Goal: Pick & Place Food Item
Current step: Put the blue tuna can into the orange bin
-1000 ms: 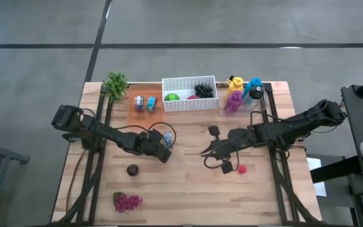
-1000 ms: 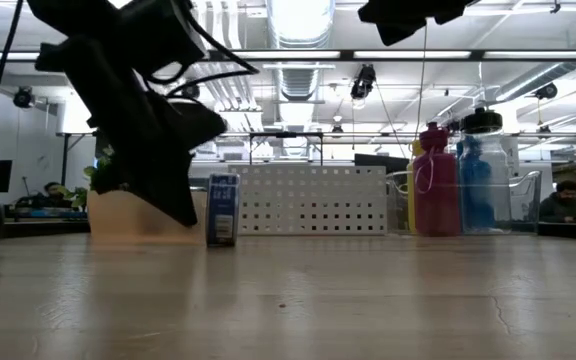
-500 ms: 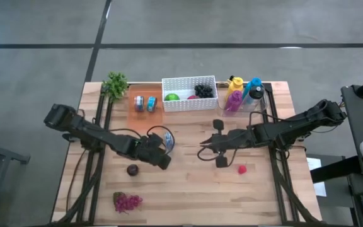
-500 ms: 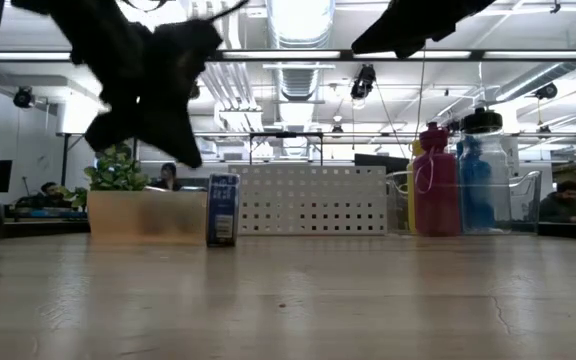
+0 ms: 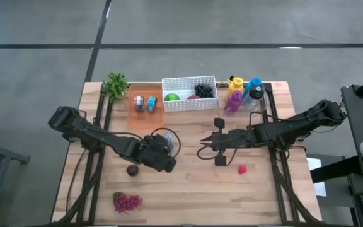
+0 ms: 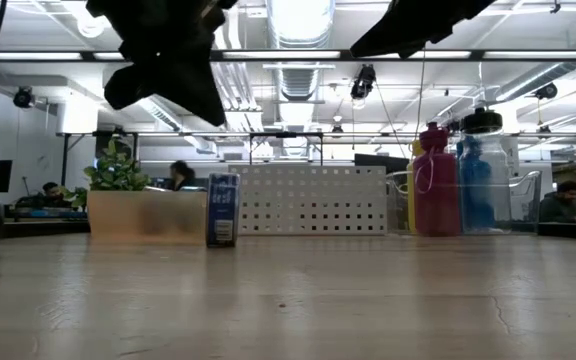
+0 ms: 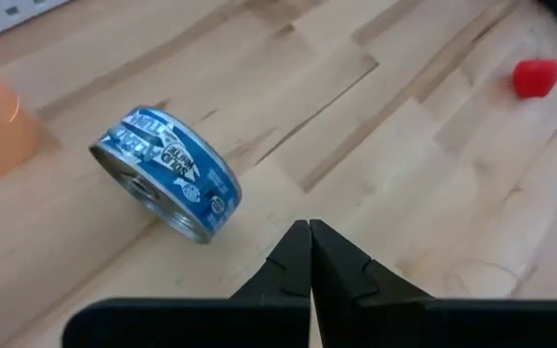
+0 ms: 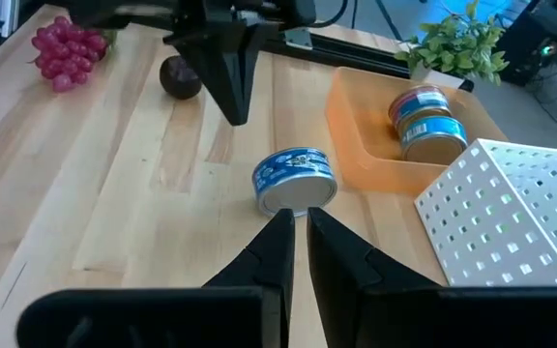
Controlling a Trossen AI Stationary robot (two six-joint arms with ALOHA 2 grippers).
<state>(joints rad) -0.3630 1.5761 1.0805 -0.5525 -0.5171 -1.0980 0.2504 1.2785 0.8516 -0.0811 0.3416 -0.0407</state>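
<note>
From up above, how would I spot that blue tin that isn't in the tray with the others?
Find the orange tray at the table's back edge, left of the white basket. Just in front of it, on the bare wood, lies the blue tin. Like the two tins in the tray, it is tipped on its side, but out on the open table.

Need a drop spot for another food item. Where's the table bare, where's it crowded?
Bare: the near strip between the grapes and the red fruit. Crowded: the far edge, with plant, orange tray, white basket and bottles; and the centre, around the blue can.
</note>
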